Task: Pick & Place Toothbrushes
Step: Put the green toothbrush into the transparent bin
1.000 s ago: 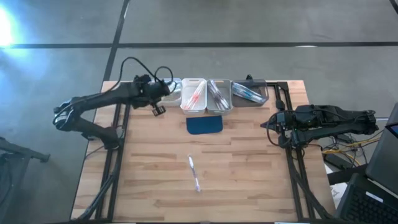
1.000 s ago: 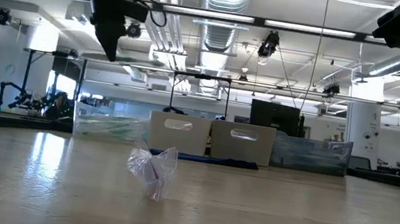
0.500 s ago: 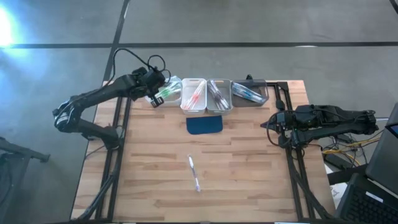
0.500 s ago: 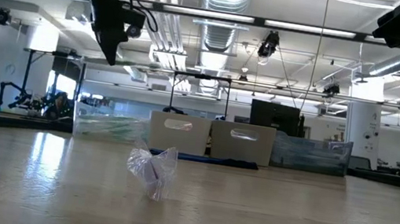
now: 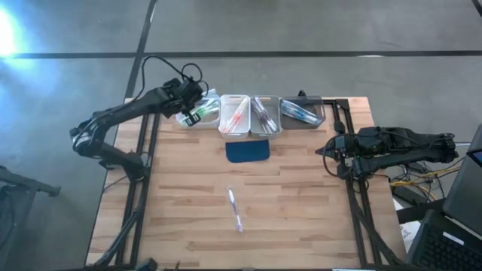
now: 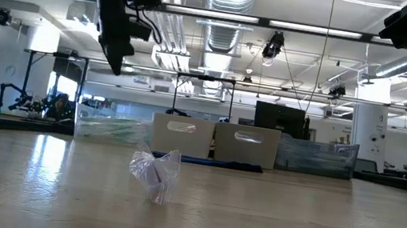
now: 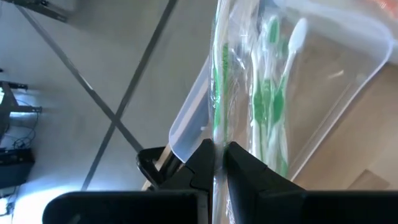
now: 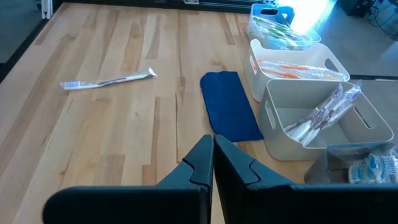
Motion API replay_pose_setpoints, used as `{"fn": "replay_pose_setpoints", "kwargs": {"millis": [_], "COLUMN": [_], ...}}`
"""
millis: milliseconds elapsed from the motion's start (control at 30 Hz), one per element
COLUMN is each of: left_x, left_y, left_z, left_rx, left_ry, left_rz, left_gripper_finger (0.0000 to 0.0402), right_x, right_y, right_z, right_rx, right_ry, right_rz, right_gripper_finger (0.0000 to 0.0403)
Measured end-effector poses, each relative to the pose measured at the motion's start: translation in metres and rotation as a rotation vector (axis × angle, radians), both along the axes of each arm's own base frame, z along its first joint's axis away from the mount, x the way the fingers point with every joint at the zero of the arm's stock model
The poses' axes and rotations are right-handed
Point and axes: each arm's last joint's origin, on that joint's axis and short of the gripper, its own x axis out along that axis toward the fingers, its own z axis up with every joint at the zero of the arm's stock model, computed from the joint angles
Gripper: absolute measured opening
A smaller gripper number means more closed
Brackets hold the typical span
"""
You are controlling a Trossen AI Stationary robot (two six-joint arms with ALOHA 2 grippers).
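A: High view, read left to right: the left gripper (image 5: 188, 114) is held over the clear bin (image 5: 205, 111) at the table's (image 5: 181, 196) far edge. A wrapped green brush (image 7: 217, 87) is seen pinched between its fingers in the left wrist view, hanging above the green ones already in that bin.

B: And the other bins?

A: Orange-red brushes are sorted into the white bin (image 5: 234, 114), greyish ones into the next bin (image 5: 265, 114), blue ones into the last bin (image 5: 302, 111). A blue pad (image 5: 248, 151) is laid just in front of the middle bins.

B: What is left?

A: One loose brush (image 5: 235, 208) is lying alone mid-table, well apart from the bins. The task is judged nearly done: the green brush is to be dropped, then that last one fetched.

B: The right arm?

A: It is parked at the table's right edge, the right gripper (image 8: 213, 163) pressed together on nothing.

B: Anything unclear?

A: The loose brush's colour looks mostly white. In the low view it is reduced to a crumpled clear wrapper, and the bins' contents are hidden by their walls. The bins are counted as four.
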Motion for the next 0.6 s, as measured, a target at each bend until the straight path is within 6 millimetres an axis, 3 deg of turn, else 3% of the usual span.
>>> {"fn": "replay_pose_setpoints", "kwargs": {"millis": [600], "left_x": [0.022], "left_y": [0.036], "left_z": [-0.048], "left_rx": [-0.087], "left_ry": [0.093], "left_rz": [0.013], "left_gripper_finger": [0.0028], "right_x": [0.0], "right_y": [0.0], "right_z": [0.0], "right_rx": [0.0], "right_ry": [0.0], "right_rz": [0.0], "right_gripper_finger": [0.0008]}}
